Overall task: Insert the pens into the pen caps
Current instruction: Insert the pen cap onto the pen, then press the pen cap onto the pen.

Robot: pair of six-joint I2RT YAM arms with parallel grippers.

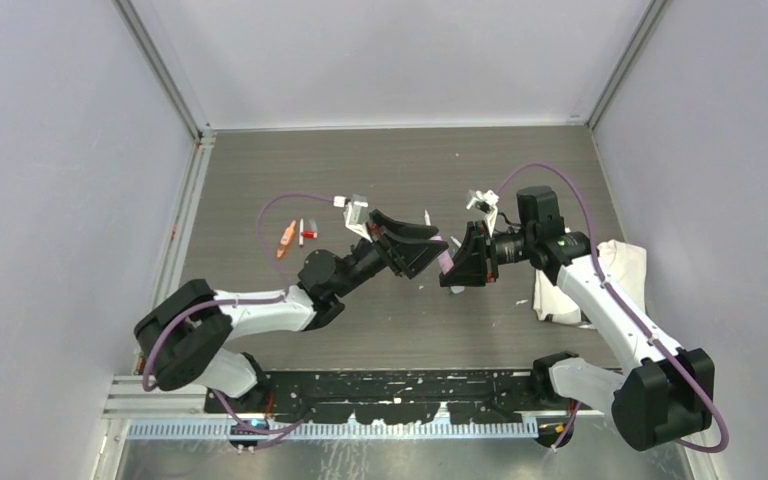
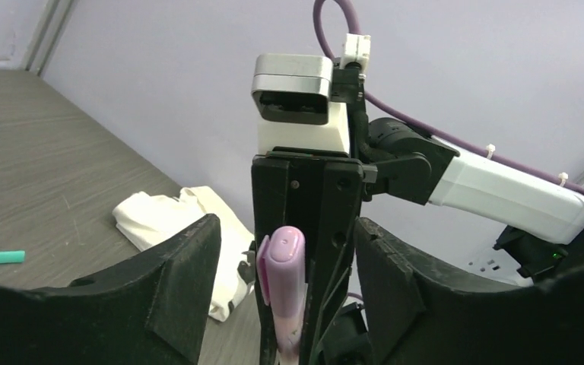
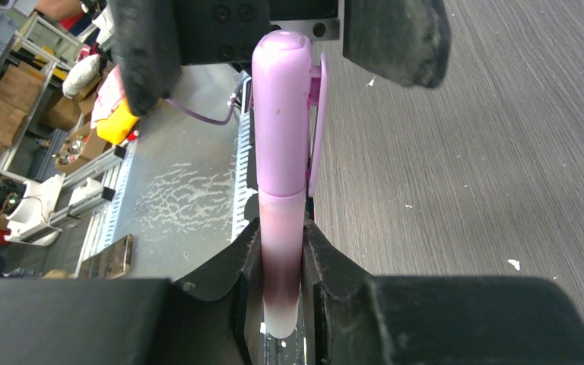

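Holding gripper: the right gripper [image 3: 281,255] is clamped on the lower body of a pink-purple pen [image 3: 281,228], one finger pressed to each side of it.
Pen: it sticks straight out past the right fingertips, raised above the table [image 1: 380,160] in the space between the two arms.
Cap: a pink-purple cap [image 3: 280,114] with a side clip covers the pen's outer end and meets the body at a visible seam.
Left gripper: the left gripper [image 2: 285,239] faces the right one, jaws apart. Its fingers [image 3: 395,38] stand one on each side of the cap's tip, and the left wrist view shows a gap on the near side.
Arms: both reach inward and meet near the middle of the table, gripper to gripper.
Other task pieces: an orange piece [image 1: 285,240] and a small red cap [image 1: 309,234] lie side by side far left of the grippers. A green cap [image 2: 5,257] lies alone on the table.
Cloth: a crumpled white cloth [image 1: 615,265] lies at the right side, under the right arm.
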